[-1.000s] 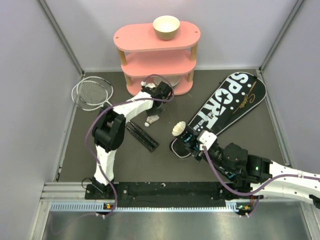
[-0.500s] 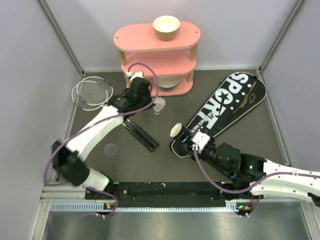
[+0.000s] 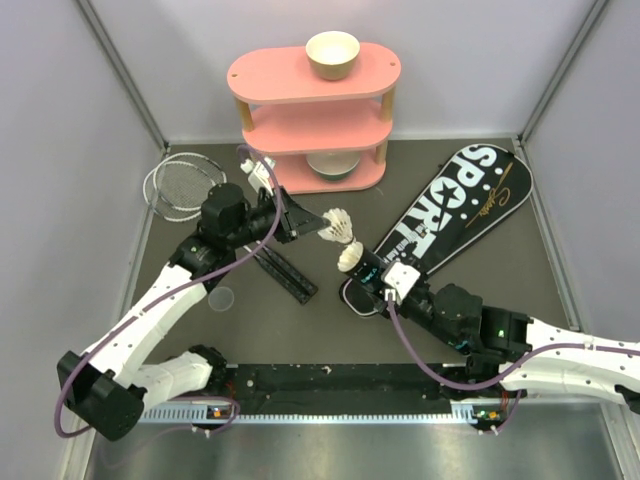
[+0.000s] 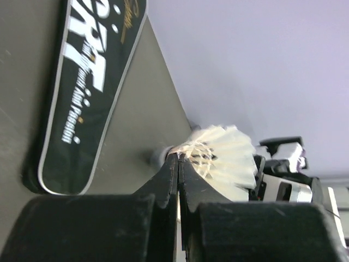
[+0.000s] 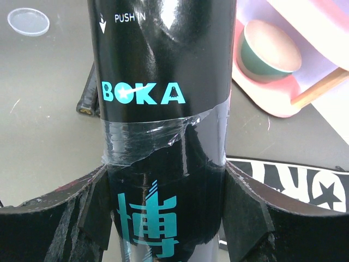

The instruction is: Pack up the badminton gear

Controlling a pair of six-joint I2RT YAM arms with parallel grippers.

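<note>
My left gripper [image 3: 312,222] is shut on a white feather shuttlecock [image 3: 340,226], pinching its feathers near the cork [image 4: 221,159], and holds it above the table just beyond the tube's mouth. My right gripper [image 3: 392,282] is shut on the black tube [image 3: 372,272], lettered BOKA [image 5: 163,82]. A second shuttlecock [image 3: 350,258] sticks out of the tube's open end. The long black SPORT bag [image 3: 455,210] lies flat at the right and also shows in the left wrist view [image 4: 87,82]. Two silver-framed rackets [image 3: 183,186] lie at the left, handles [image 3: 285,272] pointing to the middle. No third shuttlecock is in view.
The pink three-tier shelf [image 3: 312,75] stands at the back with a cream bowl [image 3: 332,53] on top and another [image 5: 270,52] on its lowest tier. A clear round lid [image 3: 221,298] lies on the mat left of centre. Grey walls close in both sides.
My left gripper picked up the shuttlecock near the shelf and carried it right, up to the tube's mouth. My right gripper with the tube shifted slightly left.
</note>
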